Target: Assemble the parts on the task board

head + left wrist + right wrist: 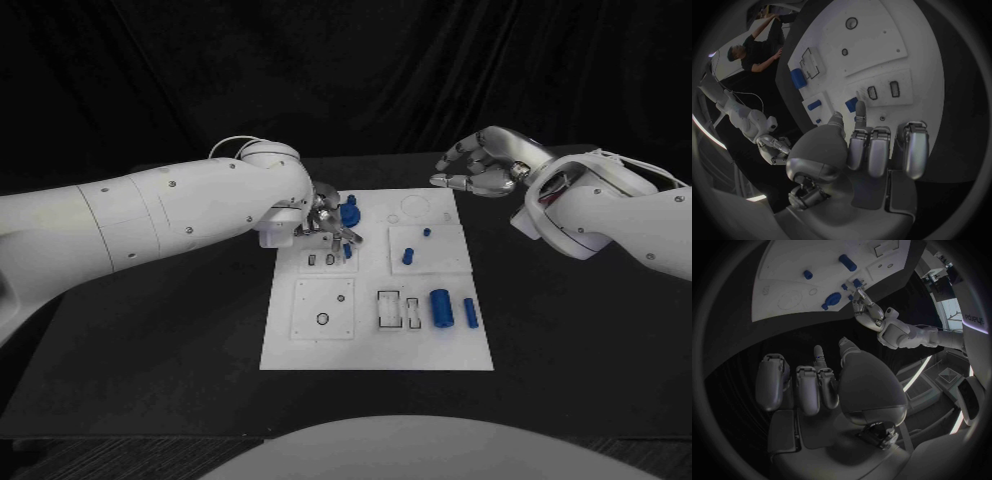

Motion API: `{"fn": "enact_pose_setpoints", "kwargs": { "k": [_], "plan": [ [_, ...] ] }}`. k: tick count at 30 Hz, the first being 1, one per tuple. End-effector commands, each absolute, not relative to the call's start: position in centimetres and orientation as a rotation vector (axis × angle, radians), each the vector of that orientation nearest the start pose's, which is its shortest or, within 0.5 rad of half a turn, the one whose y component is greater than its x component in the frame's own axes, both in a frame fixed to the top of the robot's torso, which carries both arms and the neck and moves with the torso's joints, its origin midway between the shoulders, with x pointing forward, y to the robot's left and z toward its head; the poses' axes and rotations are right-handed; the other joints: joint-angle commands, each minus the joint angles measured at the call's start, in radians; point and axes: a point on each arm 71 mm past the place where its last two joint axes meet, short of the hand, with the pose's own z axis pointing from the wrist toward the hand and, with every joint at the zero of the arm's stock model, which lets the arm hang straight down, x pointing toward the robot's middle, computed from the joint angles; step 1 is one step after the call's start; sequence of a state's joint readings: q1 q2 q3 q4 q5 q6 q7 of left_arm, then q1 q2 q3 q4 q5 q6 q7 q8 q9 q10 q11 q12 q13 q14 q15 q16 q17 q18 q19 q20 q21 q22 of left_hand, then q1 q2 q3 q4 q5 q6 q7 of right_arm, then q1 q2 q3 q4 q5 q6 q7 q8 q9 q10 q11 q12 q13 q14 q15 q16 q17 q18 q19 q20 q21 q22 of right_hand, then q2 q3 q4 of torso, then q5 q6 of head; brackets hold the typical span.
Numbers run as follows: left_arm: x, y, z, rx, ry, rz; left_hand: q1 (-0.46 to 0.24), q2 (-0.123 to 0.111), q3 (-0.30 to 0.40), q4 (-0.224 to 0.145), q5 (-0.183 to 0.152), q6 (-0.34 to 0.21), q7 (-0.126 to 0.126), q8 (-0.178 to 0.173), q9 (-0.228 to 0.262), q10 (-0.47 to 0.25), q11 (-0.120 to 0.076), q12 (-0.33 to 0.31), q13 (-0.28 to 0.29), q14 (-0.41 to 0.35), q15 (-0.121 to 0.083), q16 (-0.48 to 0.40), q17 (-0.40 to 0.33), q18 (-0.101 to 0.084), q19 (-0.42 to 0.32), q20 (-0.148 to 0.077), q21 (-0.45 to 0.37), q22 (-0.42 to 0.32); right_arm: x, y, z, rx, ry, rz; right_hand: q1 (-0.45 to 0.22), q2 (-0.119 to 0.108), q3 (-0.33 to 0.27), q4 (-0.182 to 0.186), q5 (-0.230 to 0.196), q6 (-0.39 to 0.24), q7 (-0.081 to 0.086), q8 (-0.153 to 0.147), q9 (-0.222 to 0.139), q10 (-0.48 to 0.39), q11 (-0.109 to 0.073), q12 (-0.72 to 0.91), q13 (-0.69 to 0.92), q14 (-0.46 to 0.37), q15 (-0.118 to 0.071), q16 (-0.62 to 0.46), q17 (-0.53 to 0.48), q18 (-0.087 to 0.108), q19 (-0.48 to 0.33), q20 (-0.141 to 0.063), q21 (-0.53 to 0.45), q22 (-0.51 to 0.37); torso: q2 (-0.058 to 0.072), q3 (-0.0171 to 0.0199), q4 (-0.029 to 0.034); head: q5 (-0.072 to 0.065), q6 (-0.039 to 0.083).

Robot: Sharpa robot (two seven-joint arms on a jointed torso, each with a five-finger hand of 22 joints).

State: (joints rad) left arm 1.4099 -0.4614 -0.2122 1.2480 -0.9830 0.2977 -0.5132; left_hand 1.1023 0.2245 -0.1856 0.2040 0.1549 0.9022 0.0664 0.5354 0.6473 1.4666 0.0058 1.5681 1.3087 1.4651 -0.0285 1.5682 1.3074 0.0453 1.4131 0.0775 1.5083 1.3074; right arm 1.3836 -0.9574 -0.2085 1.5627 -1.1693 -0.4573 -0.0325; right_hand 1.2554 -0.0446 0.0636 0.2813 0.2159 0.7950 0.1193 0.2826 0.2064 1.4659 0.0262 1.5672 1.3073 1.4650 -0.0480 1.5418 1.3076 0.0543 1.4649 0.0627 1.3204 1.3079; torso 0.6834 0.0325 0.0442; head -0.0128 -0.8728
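1. Over the far left part of the task board (372, 350), the left hand (326, 225) hangs with its fingers pointing down at the plate. Whether they pinch a small blue part I cannot tell: blue shows just beside the fingertips in the head view, and in the left wrist view a blue piece (852, 104) sits right at the tips, but no clear grasp is visible.

2. Just under and beside that hand lie two small dark slots (329, 259), side by side, their long sides running away from the robot. A round blue part (351, 213) sits just beyond the hand, toward the board's far edge.

3. Further along the board, toward its right side, a blue peg (408, 256) stands upright in a raised white square, and two blue cylinders (443, 308) lie near the right edge, long axis pointing away from the robot.

4. Off the far right corner of the board, the right hand (480, 172) hovers with fingers loosely curled and nothing in them.

5. Judgement: the left hand is much the nearer to the slots, so the coming move likely turns on lining a part's long side with a slot directly below it.
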Motion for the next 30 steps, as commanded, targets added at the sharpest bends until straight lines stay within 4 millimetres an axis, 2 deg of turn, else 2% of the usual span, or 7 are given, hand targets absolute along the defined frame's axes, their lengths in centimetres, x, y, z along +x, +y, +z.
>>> {"fn": "enact_pose_setpoints", "kwargs": {
  "k": [1,13,20,27,30],
  "plan": [
    [52.17,10.02,-19.81,0.129,2.438,-0.385,0.006,0.002,0.006,-0.001,0.003,0.004,-0.003,-0.003,0.001,0.104,-0.003,0.003,0.262,0.106,-0.007,0.003,0.263,-0.003,-0.008,0.0,-0.005,0.126,48.77,-25.3,-15.01,0.076,1.594,0.677,0.006,0.005,0.001,-0.007,0.005,0.009,-0.001,0.005,-0.001,0.105,0.006,0.004,0.263,0.098,0.009,-0.002,0.229,0.005,0.004,0.005,-0.006,0.184,0.001,-0.0006,0.0002,0.0,0.0],
    [52.13,10.03,-20.24,0.132,2.453,-0.38,0.006,0.003,0.014,-0.005,0.008,0.003,-0.003,-0.014,0.004,0.104,-0.003,0.003,0.262,0.106,-0.007,0.003,0.263,-0.002,-0.013,0.0,-0.008,0.121,48.78,-25.34,-15.16,0.077,1.599,0.676,0.006,0.005,0.001,-0.007,0.005,0.009,-0.001,0.005,-0.001,0.105,0.006,0.004,0.263,0.098,0.009,-0.002,0.229,0.005,0.004,0.005,-0.006,0.184,-0.001,0.0,0.0017,-0.003,0.0],
    [52.14,9.89,-20.4,0.133,2.454,-0.388,0.013,0.002,0.032,-0.022,0.019,0.006,-0.003,-0.032,0.013,0.104,-0.004,0.003,0.262,0.106,-0.008,0.003,0.263,-0.001,-0.015,-0.001,-0.011,0.119,48.78,-25.33,-15.18,0.077,1.6,0.675,0.007,0.005,0.0,-0.008,0.006,0.01,0.0,0.005,-0.001,0.105,0.006,0.004,0.263,0.097,0.01,-0.004,0.226,0.005,0.003,0.006,-0.009,0.183,-0.001,-0.0001,0.0012,-0.004,0.0],
    [52.24,9.71,-20.52,0.136,2.453,-0.401,0.023,0.003,0.058,-0.043,0.039,0.011,-0.004,-0.052,0.024,0.104,-0.004,0.003,0.262,0.106,-0.009,0.003,0.263,-0.001,-0.017,-0.001,-0.014,0.118,48.79,-25.35,-15.2,0.077,1.603,0.674,0.012,0.006,0.001,-0.011,0.007,0.012,0.0,0.006,-0.001,0.105,0.008,0.004,0.263,0.096,0.011,-0.008,0.222,0.007,0.0,0.006,-0.017,0.181,-0.001,-0.0001,0.0013,-0.005,0.0],
    [52.31,9.61,-20.59,0.136,2.451,-0.407,0.032,0.001,0.08,-0.061,0.057,0.014,-0.006,-0.067,0.033,0.104,-0.005,0.003,0.262,0.106,-0.01,0.003,0.263,0.0,-0.018,-0.002,-0.017,0.118,48.8,-25.33,-15.21,0.077,1.604,0.674,0.018,0.005,0.001,-0.015,0.007,0.013,0.001,0.006,-0.001,0.105,0.008,0.004,0.263,0.095,0.012,-0.011,0.219,0.009,-0.003,0.007,-0.025,0.178,-0.002,-0.0001,0.0007,-0.007,0.0]
  ]
}}
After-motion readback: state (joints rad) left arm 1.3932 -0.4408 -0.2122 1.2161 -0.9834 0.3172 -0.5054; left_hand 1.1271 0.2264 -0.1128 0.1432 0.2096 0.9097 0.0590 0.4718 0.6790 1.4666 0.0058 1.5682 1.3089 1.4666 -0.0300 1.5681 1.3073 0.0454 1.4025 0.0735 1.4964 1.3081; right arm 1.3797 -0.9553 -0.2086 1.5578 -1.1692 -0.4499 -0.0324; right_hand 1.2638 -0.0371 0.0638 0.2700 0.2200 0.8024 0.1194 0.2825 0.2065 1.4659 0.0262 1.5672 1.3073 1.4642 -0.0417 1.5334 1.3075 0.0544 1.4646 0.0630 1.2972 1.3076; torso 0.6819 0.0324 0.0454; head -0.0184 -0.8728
